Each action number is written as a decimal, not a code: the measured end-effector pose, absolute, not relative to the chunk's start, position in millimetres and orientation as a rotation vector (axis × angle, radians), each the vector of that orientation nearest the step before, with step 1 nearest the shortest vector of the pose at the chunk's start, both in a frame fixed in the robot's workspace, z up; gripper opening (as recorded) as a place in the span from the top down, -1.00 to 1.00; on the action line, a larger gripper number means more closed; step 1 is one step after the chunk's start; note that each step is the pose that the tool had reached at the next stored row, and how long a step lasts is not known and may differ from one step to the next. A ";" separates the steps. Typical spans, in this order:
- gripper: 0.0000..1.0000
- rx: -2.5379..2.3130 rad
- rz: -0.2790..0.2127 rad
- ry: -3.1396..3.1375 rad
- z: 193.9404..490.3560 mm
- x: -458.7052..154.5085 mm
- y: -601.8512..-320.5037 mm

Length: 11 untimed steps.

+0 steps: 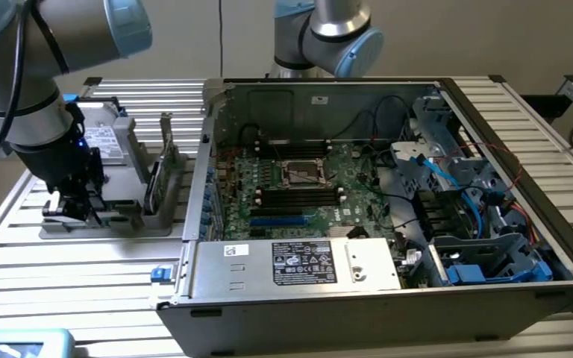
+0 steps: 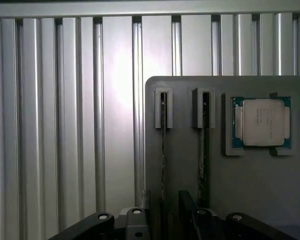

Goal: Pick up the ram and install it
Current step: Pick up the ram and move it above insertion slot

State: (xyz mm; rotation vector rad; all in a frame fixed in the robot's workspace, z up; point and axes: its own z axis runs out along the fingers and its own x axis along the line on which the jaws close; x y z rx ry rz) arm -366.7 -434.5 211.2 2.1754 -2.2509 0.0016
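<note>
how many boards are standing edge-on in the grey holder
2. The outer board stands in the slot nearest the holder's edge; the inner board stands in the slot beside the processor chip. The holder's near end is covered, so more could be hidden.

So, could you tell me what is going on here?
The robot arm has its pincer low over a grey holder beside the open computer case, lined up with the ram, one of two sticks standing on edge there. The ram is not lifted yet. A processor chip sits in the holder too.
</note>
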 end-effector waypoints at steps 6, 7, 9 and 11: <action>0.27 2.173 -0.003 -2.249 206.0 -366.7 -434.5; 0.27 2.173 -0.004 -2.248 205.2 -366.7 -434.5; 0.27 2.172 -0.005 -2.248 204.0 -366.7 -434.5; 0.27 2.172 -0.006 -2.248 202.7 -366.7 -434.4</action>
